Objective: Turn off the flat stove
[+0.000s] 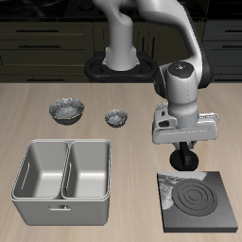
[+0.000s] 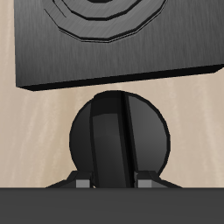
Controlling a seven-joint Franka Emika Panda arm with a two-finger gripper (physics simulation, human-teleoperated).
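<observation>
The flat stove (image 1: 201,202) is a thin dark grey square slab near the table's front edge, and its concentric burner rings (image 1: 196,199) are dark with no red glow. Its rounded black knob (image 1: 184,163) sits at the stove's back edge. My gripper (image 1: 182,157) points straight down onto that knob, one finger on each side of the knob's raised ridge. The wrist view shows the knob (image 2: 118,131) from above with the slab (image 2: 114,44) beyond it. My fingertips (image 2: 83,182) press close against the ridge, so my gripper (image 2: 114,182) is shut on it.
A twin-basin metal tray (image 1: 64,170) stands beside the stove toward the front edge. Two small dark bowls (image 1: 67,111) (image 1: 116,118) sit farther back. The robot's base (image 1: 121,64) is at the table's back.
</observation>
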